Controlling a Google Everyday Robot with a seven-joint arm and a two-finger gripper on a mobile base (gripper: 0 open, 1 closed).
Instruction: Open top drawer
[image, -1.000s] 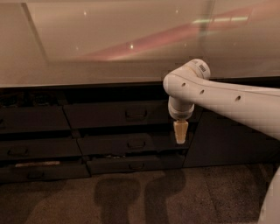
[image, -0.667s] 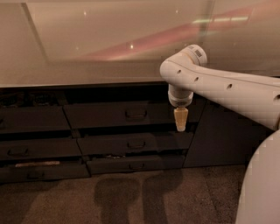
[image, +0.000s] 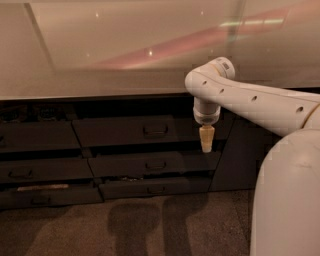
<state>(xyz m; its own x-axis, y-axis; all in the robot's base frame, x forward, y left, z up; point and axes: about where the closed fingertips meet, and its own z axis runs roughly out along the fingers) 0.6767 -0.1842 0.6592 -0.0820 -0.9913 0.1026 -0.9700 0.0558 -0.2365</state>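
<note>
The top drawer (image: 125, 132) is the wide dark front just under the counter, with a dark loop handle (image: 155, 130) at its middle. It sits flush with the fronts around it. My gripper (image: 206, 142) hangs straight down from the white arm (image: 250, 100), with a tan tip. It is in front of the right end of the top drawer, to the right of the handle and slightly lower. It holds nothing that I can see.
Two shorter dark drawers (image: 155, 164) (image: 155, 189) lie below the top one. A left stack of dark fronts (image: 35, 137) stands beside them. A pale counter top (image: 100, 75) runs above. A dark panel (image: 240, 155) is at right. My white body (image: 287, 200) fills the lower right.
The gripper is at about the same height and stays at the drawer's right end. The arm has swung, and my white body fills more of the lower right.
</note>
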